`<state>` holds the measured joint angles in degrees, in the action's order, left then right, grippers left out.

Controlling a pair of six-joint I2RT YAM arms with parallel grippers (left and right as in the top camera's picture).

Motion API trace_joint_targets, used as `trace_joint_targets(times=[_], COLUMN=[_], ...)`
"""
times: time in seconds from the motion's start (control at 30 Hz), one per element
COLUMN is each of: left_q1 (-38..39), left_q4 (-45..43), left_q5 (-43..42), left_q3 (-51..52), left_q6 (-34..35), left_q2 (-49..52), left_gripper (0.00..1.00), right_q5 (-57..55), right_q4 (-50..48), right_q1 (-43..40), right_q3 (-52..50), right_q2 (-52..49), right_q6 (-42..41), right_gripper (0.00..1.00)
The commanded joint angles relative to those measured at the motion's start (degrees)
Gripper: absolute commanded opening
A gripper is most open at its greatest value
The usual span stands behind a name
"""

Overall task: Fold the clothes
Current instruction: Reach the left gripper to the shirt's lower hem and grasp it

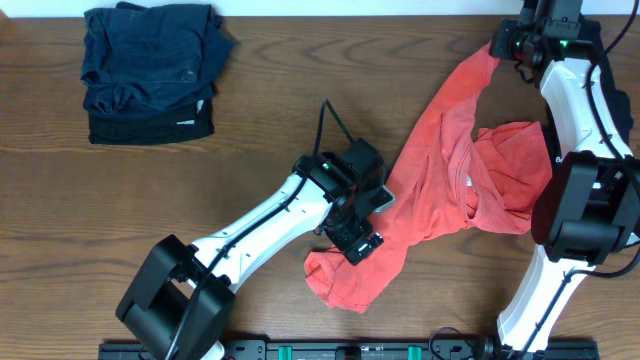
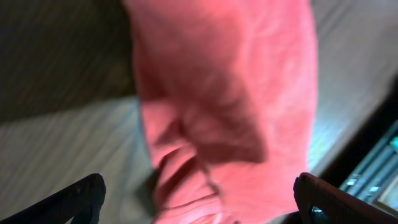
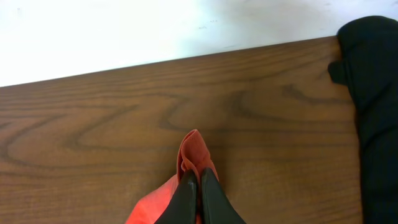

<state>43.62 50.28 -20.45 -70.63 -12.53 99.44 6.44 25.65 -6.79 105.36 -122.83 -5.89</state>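
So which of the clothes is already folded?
The dark garments stacked at top left; the red T-shirt lies crumpled and strung out across the table.

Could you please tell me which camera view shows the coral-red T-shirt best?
The overhead view: it shows the whole coral-red T-shirt, strung out and crumpled. The left wrist view gives only a blurred close-up of its fabric; the right wrist view shows just the corner pinched in the right gripper.

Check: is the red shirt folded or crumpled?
Crumpled, not folded: the shirt sprawls twisted across the table, one end pinched in the right gripper, the left gripper open over the other.
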Motion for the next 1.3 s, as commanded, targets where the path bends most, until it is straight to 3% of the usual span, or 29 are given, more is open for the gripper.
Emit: trace_joint_targets(times=[0.0, 0.1, 0.27, 0.33, 0.37, 0.4, 0.47, 0.5, 0.93, 1.17, 1.2, 1.23, 1.27], left_q1=[-0.02, -0.02, 0.31, 0.55, 0.59, 0.57, 0.52, 0.44, -4.98, -11.06, -11.61, -11.98, -12.57], left_q4=[-0.5, -0.85, 1.22, 1.51, 1.51, 1.49, 1.46, 1.49, 1.46, -5.33, -6.36, -7.15, -8.28], left_q5=[-4.46, -4.48, -4.48, -4.46, -4.44, -4.44, -4.31, -3.54, 21.24, 23.71, 23.71, 23.74, 23.76], left_q3=[-0.85, -0.85, -0.85, -0.85, -0.85, -0.85, -0.85, -0.85, -3.8, -3.63, -3.5, -3.37, -3.26], left_q6=[-0.96, -0.96, -0.96, -0.96, -0.96, -0.96, -0.96, -0.94, 3.65, 3.61, 3.61, 3.58, 3.58], left_q2=[-0.26, 0.98, 4.5, 5.68, 6.23, 6.6, 6.91, 6.88, -3.78, -5.11, -5.05, -5.03, -5.03], left_gripper=[0.98, 1.0, 0.91, 0.71, 0.47, 0.31, 0.09, 0.06, 0.06, 0.06, 0.11, 0.24, 0.48], right_q5=[-0.22, -0.26, -0.66, -0.63, -0.63, -0.63, -0.66, -0.66, -0.63, -0.61, -0.61, -0.63, -0.61], right_q4=[0.55, 0.96, 1.14, 1.33, 1.42, 1.49, 1.53, 1.53, 2.47, 2.58, 2.71, 2.82, 2.93], right_q1=[-0.13, -0.13, -0.26, -0.39, -0.46, -0.5, -0.55, -0.57, -0.81, -0.81, -0.81, -0.81, -0.81], right_q3=[0.59, 0.59, 0.59, 0.59, 0.59, 0.59, 0.59, 0.59, 0.59, 0.59, 0.59, 0.59, 0.59], right_q2=[1.22, 1.22, 1.22, 1.22, 1.22, 1.22, 1.22, 1.22, 1.22, 1.22, 1.22, 1.22, 1.22], right_q6=[-0.24, -0.17, 0.22, 0.22, 0.22, 0.24, 0.39, 0.39, 0.42, 0.42, 0.44, 0.5, 0.81], right_gripper=[0.01, 0.01, 0.01, 0.01, 0.01, 0.01, 0.01, 0.01, 0.01, 0.01, 0.01, 0.01, 0.01])
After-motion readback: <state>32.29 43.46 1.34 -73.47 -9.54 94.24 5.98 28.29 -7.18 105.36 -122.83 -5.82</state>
